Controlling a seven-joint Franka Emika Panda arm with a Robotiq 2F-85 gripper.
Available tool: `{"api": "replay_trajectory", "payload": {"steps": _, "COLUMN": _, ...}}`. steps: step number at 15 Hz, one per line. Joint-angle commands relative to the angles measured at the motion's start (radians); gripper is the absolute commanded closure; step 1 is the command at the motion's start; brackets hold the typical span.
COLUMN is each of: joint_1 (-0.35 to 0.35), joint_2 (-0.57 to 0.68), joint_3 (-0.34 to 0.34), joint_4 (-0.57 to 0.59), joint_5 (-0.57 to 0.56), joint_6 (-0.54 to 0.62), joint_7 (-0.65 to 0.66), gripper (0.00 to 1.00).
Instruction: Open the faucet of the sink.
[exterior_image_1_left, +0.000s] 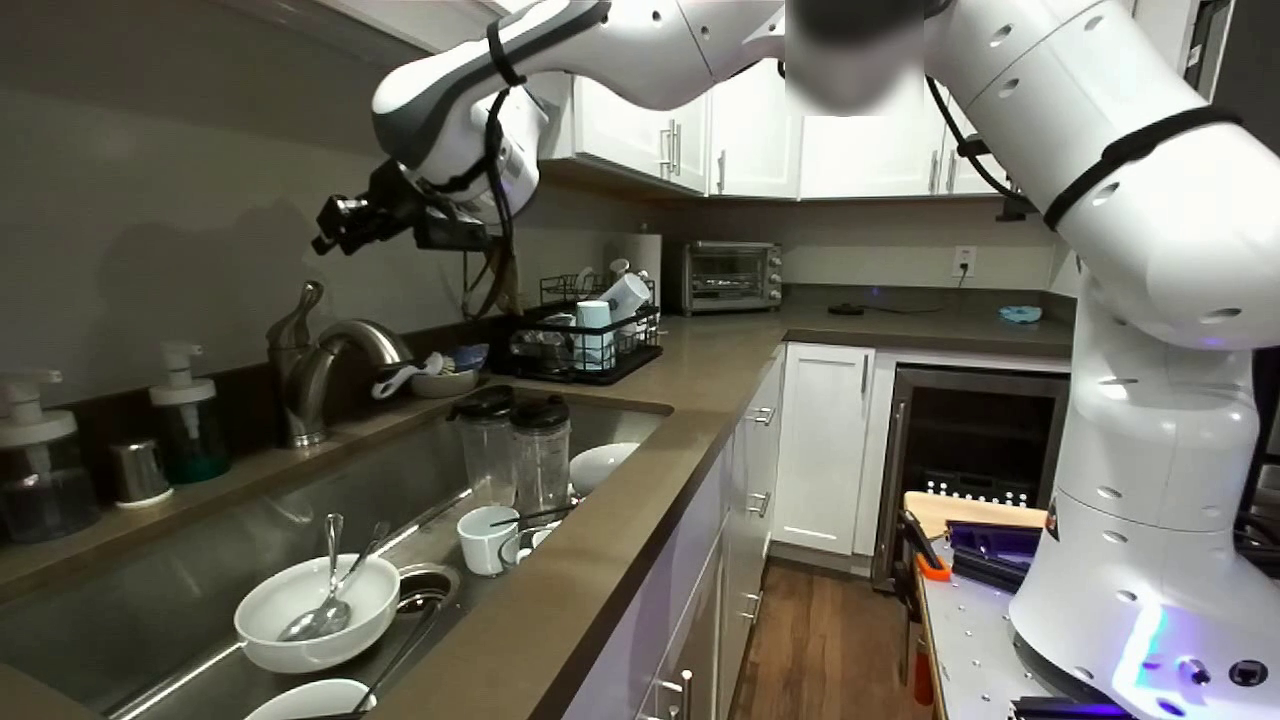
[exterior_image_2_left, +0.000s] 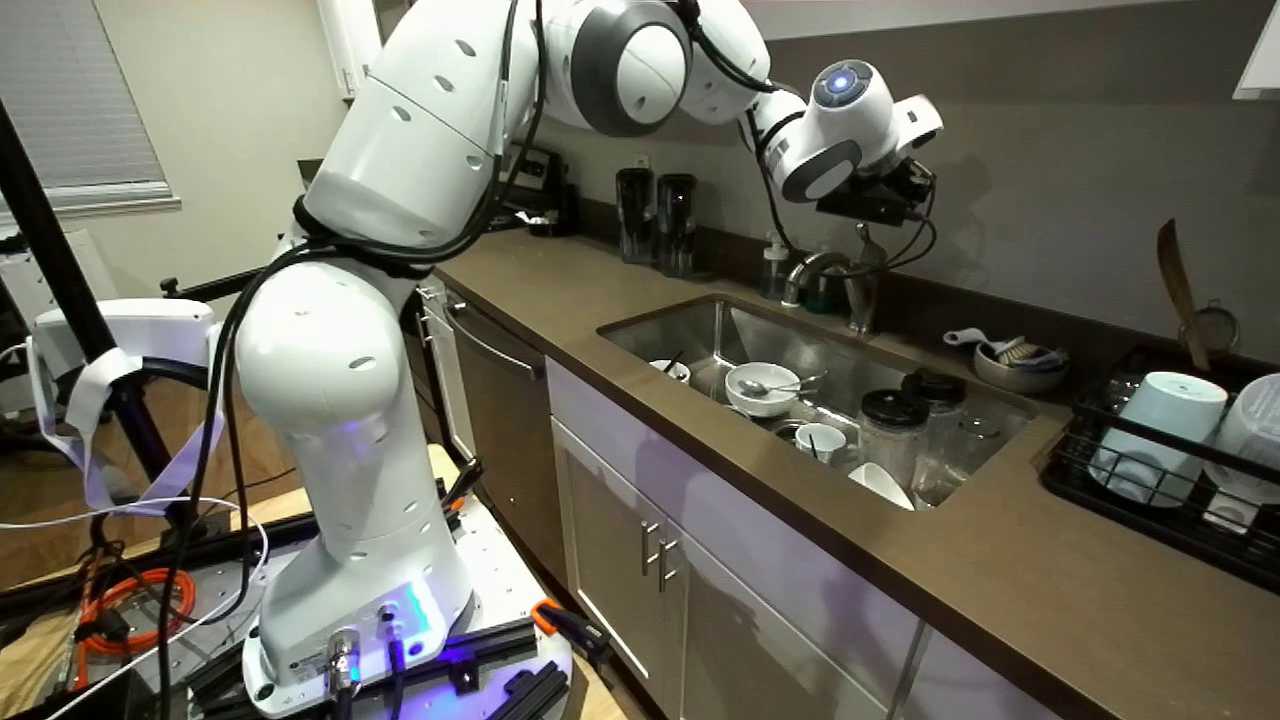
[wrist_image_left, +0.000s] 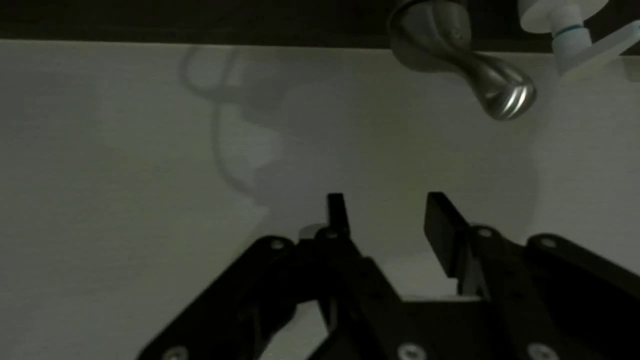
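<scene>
Metal faucet (exterior_image_1_left: 308, 392) w/ upward hdl (exterior_image_1_left: 297, 319)

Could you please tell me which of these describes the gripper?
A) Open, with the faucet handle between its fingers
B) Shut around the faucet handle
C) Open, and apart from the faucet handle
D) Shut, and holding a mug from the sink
C: in the wrist view the gripper stands open with only the wall showing in its gap, while the faucet handle lies outside that gap, untouched.

I'm standing in a kitchen, with bowls (exterior_image_1_left: 312, 653) in the sink (exterior_image_1_left: 195, 565), a dish rack (exterior_image_1_left: 628, 368) holding cups (exterior_image_2_left: 1170, 404), a toaster oven (exterior_image_1_left: 728, 275) and white wall cupboards (exterior_image_1_left: 752, 140).
</scene>
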Motion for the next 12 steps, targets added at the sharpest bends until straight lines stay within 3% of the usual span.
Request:
{"api": "replay_trajectory", "payload": {"steps": 1, "joint_1": -0.019, "joint_2": 0.034, "joint_3": 0.048, "joint_4": 0.033, "joint_5": -0.002, "joint_6": -0.011, "joint_7": -0.034, "gripper": 0.83}}
{"api": "replay_trajectory", "payload": {"steps": 3, "joint_1": -0.004, "joint_2": 0.039, "joint_3": 0.034, "joint_4": 0.024, "joint_5": -0.009, "joint_6": 0.000, "joint_7": -0.021, "gripper": 0.94}}
{"api": "replay_trajectory", "payload": {"steps": 8, "joint_1": 0.142, "joint_2": 0.025, "joint_3": -0.178, "joint_4": -0.023, "joint_5": -0.020, "joint_6": 0.117, "joint_7": 0.057, "gripper": 0.97}}
{"api": "replay_trajectory", "payload": {"steps": 9, "joint_1": 0.139, "joint_2": 0.020, "joint_3": -0.197, "joint_4": -0.049, "joint_5": -0.163, "joint_6": 0.120, "joint_7": 0.190, "gripper": 0.97}}
{"api": "replay_trajectory", "payload": {"steps": 12, "joint_1": 0.188, "joint_2": 0.001, "joint_3": -0.288, "joint_4": -0.066, "joint_5": -0.305, "joint_6": 0.020, "joint_7": 0.332, "gripper": 0.95}}
